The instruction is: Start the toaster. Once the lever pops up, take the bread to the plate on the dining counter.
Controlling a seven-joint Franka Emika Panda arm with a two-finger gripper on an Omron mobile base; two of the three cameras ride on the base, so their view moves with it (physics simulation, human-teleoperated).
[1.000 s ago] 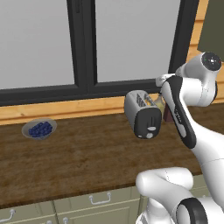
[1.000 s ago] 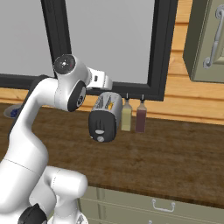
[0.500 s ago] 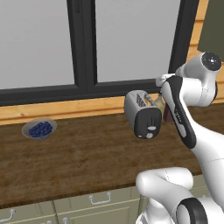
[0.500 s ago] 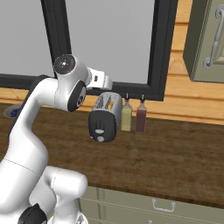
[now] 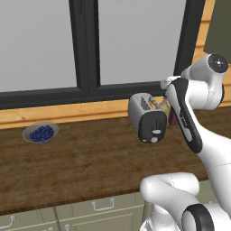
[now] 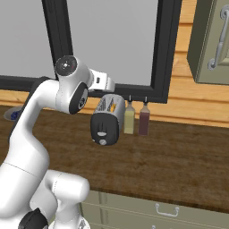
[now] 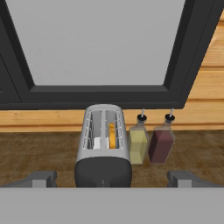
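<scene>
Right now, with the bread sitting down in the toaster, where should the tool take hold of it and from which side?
Judging by its pose, grip the bread's top edge, coming straight down from above. It stands on edge in the right-hand slot of the toaster, so the slot walls hide its faces and the upper edge is what shows. The fingers should straddle the thin slice across the slot. The tool is open, hanging in front of the toaster.

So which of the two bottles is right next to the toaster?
The pale yellow bottle. It stands right beside the toaster, while the dark red bottle is on its far side, farther from the toaster.
</scene>
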